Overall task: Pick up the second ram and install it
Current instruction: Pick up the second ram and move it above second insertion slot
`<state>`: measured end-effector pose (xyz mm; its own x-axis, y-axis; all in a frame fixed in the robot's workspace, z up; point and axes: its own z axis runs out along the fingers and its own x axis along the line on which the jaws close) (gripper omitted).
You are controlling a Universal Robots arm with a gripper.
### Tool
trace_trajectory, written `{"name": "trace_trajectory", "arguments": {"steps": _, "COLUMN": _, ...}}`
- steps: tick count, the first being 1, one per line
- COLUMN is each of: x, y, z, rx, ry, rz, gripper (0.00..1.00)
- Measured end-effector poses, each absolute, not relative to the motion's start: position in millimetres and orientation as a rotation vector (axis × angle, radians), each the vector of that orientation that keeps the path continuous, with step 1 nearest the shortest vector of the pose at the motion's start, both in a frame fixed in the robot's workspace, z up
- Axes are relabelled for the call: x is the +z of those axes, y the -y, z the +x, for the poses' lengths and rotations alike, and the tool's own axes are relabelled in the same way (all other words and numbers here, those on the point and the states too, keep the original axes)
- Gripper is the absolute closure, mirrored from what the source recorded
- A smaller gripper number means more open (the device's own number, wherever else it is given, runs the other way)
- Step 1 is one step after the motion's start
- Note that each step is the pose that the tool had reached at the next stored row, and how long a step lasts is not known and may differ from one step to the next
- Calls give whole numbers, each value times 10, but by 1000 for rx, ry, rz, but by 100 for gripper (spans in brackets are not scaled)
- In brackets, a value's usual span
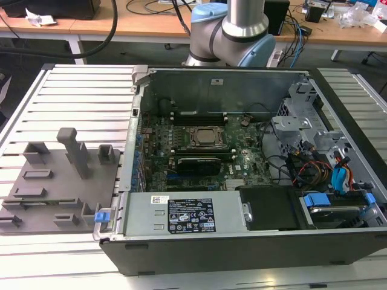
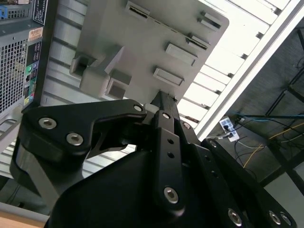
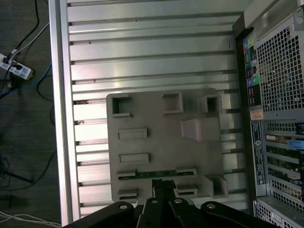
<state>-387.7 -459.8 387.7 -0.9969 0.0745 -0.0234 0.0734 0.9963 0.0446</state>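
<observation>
Green against the grey holder block (image 3: 156,123), the second ram (image 3: 137,175) stands on edge in its slot, presented for a pinch, I judge, while my gripper (image 3: 164,183) hovers above it, fingers pressed together, holding nothing.

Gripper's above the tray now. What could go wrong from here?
The second ram lies thin between raised holders on the grey tray. The gripper is high above it, and an off-centre approach could strike a holder.
The case wall stands between tray and motherboard; a low carry might clip it.
</observation>
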Motion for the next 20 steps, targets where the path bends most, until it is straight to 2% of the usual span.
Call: {"name": "trace_trajectory", "arguments": {"steps": 20, "x": 3877, "y": 4598, "z": -3877, "rx": 76, "ry": -3063, "rz": -627, "gripper": 89}}
